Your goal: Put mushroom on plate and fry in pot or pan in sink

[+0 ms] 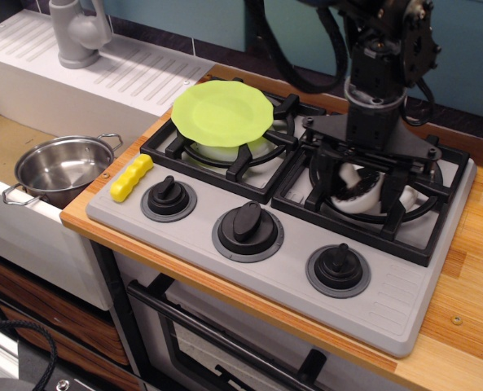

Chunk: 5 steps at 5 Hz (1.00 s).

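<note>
Gripper straddles the mushroom right of the plate, fingers closing; centring before closing should prevent slipping.

We see the black arm coming down from the top edge, wrist vertical, over the right rear burner. Its gripper points straight down among the grate bars, fingers closing on the white mushroom; we cannot tell whether it grips it yet.
</note>
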Available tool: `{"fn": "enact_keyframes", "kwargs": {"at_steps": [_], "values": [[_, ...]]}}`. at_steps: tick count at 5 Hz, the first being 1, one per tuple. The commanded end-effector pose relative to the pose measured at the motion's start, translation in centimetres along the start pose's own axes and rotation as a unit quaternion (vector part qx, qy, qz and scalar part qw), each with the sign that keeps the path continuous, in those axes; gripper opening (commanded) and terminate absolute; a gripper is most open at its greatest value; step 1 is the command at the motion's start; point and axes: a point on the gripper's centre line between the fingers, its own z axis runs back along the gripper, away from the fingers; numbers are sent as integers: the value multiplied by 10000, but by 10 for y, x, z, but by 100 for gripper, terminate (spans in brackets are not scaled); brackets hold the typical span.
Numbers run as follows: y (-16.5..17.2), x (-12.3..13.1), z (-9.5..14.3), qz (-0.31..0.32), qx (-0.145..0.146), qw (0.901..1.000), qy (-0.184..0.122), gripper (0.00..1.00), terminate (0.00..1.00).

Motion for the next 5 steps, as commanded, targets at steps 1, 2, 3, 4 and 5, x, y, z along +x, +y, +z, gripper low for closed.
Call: {"fn": "enact_keyframes", "kwargs": {"at_steps": [1,2,3,4,5], "values": [[27,26,60,-382,47,9987,-328,0,0],[54,39,64,-660,1,9974,-291,0,0],[78,49,66,-870,26,9957,-306,0,0],[97,55,63,-1032,-14,9940,-370,0,0],[113,57,59,-1163,-17,9917,-541,0,0]]}}
